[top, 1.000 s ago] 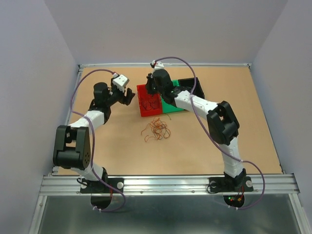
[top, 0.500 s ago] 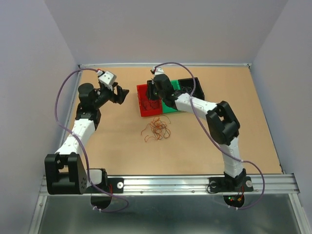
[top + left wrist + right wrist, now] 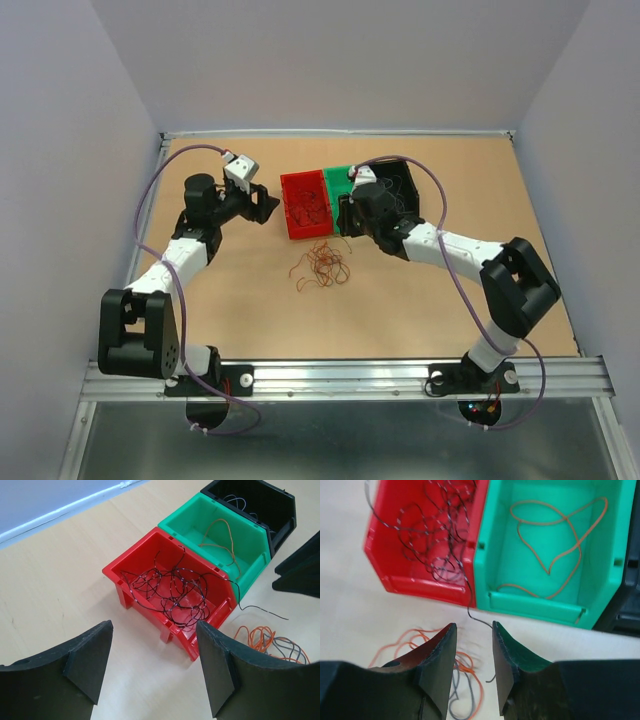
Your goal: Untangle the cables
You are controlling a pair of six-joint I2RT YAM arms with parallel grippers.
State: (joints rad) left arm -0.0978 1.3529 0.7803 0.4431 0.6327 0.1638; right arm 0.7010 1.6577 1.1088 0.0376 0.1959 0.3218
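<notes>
A loose tangle of red-orange and dark cables (image 3: 320,268) lies on the table in front of the bins. Black wire fills the red bin (image 3: 287,212), and one end trails over its front wall (image 3: 469,602) onto the table between my right fingers, untouched by either. A brown wire loop (image 3: 560,555) lies in the green bin (image 3: 338,180). My right gripper (image 3: 473,627) stands open just before the two bins, above the tangle's far edge (image 3: 412,636). My left gripper (image 3: 152,665) is open wide and empty, left of the red bin (image 3: 150,545).
A black bin (image 3: 400,180) holding a thin wire adjoins the green bin (image 3: 220,515) on the right. The three bins stand in a row at the back of the table. A raised rail runs along the table's left edge (image 3: 150,210).
My right gripper has opened and drawn back from over the red bin towards the near side, its arm dropping to the right. The left arm has swung out and back near the red bin.
</notes>
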